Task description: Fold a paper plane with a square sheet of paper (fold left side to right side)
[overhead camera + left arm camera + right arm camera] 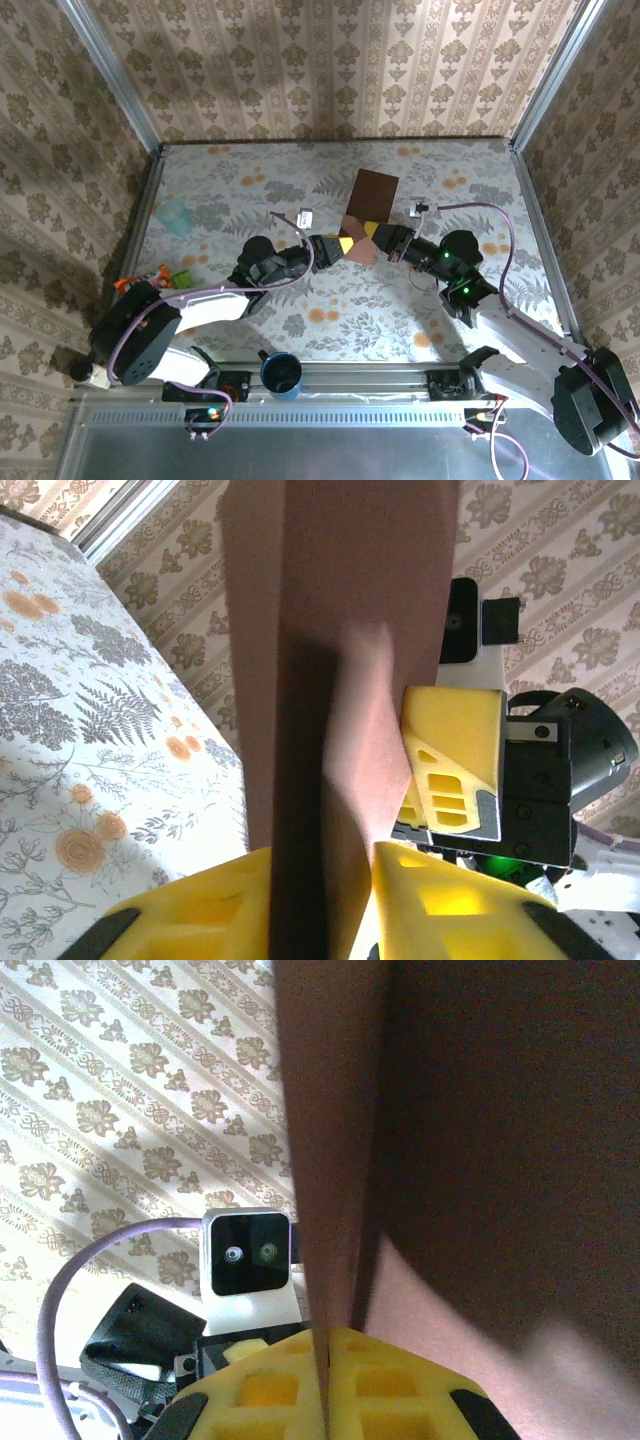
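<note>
The square sheet of paper [375,193] is dark reddish-brown and lies at the table's middle back, its near end lifted and bent between the two arms. My left gripper [344,245] comes from the left; its yellow fingers [190,910] press both sides of a standing fold of the sheet [340,600]. My right gripper [386,238] comes from the right and is shut on the sheet's edge [330,1160], pads [260,1390] pinched together. The right gripper's yellow finger [455,760] faces the left wrist camera across the paper. The paper plane is out of view.
A dark blue cup [282,373] stands at the near edge between the arm bases. A pale green cup [176,215] and an orange packet [140,283] sit at the left. The arms' wrist cameras are beside the sheet. Patterned walls enclose the table.
</note>
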Robot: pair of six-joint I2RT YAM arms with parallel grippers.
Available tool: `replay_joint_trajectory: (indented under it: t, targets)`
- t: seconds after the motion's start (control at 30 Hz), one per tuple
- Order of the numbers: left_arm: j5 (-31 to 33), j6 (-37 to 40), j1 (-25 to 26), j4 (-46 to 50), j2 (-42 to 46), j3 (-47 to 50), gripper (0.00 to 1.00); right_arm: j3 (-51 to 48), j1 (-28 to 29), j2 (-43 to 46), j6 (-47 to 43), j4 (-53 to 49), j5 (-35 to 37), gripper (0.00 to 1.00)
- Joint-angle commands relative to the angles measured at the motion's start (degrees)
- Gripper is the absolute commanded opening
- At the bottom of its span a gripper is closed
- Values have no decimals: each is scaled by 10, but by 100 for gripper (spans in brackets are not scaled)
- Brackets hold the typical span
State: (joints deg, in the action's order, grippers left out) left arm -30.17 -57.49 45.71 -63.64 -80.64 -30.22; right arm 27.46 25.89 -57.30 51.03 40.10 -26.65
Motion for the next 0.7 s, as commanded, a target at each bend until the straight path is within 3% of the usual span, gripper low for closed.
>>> replay_joint_trajectory:
  t: [0.0, 0.2, 0.43, 0.53, 0.67]
  targets:
    - [2, -8, -4, -30, -4, -12, 20, -3, 5, 9, -11, 3, 14, 1]
    - [3, -17, -11, -41, -7, -6, 0, -1, 5, 13, -28, -25, 21, 13]
    - [0, -17, -23, -23, -3, 5, 0, 20, 3, 63, -91, -170, 60, 38]
    - [-3, 2, -30, 35, 9, 4, 0, 31, -5, 97, -127, -268, 95, 49]
    - [2, 83, -37, 237, 50, -27, 0, 71, -19, 117, -173, -452, 190, 57]
